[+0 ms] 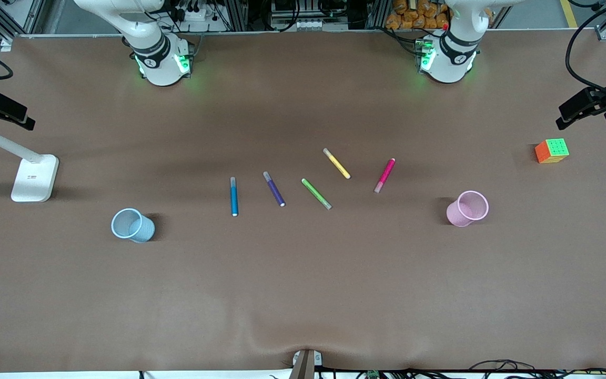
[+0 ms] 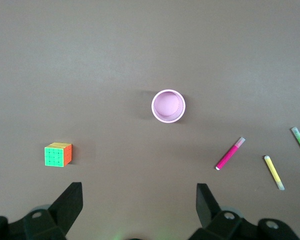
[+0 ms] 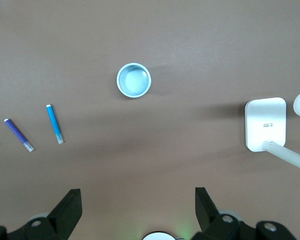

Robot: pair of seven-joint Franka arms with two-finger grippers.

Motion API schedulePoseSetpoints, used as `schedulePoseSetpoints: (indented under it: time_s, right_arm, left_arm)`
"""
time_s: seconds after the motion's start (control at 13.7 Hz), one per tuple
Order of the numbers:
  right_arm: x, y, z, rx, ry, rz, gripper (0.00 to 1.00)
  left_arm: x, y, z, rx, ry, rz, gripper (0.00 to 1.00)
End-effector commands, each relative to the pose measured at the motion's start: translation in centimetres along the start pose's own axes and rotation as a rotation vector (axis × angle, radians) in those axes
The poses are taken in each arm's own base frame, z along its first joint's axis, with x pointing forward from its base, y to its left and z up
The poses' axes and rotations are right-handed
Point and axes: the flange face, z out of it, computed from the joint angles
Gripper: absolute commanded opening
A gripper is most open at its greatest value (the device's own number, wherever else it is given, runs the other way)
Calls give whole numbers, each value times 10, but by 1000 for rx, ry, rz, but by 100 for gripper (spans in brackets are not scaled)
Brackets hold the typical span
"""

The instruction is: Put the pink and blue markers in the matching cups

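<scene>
The pink marker (image 1: 385, 175) lies flat near the table's middle, toward the left arm's end; it also shows in the left wrist view (image 2: 230, 153). The pink cup (image 1: 467, 208) (image 2: 168, 106) stands upright and empty. The blue marker (image 1: 234, 196) (image 3: 54, 124) lies toward the right arm's end. The blue cup (image 1: 132, 225) (image 3: 134, 80) stands upright and empty. My left gripper (image 2: 139, 200) is open and empty, high over bare table by its base. My right gripper (image 3: 138, 202) is open and empty, high over bare table by its base. Both grippers show at the edges of the front view.
Purple (image 1: 274, 188), green (image 1: 316, 193) and yellow (image 1: 336, 163) markers lie between the blue and pink ones. A colour cube (image 1: 552, 150) sits at the left arm's end. A white lamp base (image 1: 34, 178) stands at the right arm's end.
</scene>
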Motion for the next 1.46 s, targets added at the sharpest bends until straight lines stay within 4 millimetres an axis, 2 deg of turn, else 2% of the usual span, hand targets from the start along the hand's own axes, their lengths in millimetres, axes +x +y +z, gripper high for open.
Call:
schedulePoseSetpoints:
  time_s: [0.0, 0.22, 0.8, 1.39]
  right_arm:
    - [3, -2, -3, 12, 4, 1, 100]
    - [3, 0, -3, 13, 4, 2, 100]
    - [5, -1, 4, 13, -10, 2, 100]
    - [7, -3, 6, 12, -15, -1, 100]
  left_arm:
    - [-7, 7, -5, -21, -20, 34, 100]
    - [-6, 8, -4, -19, -22, 89, 100]
    - [-1, 10, 7, -9, -41, 100, 100]
    - [-1, 7, 8, -17, -47, 96, 100]
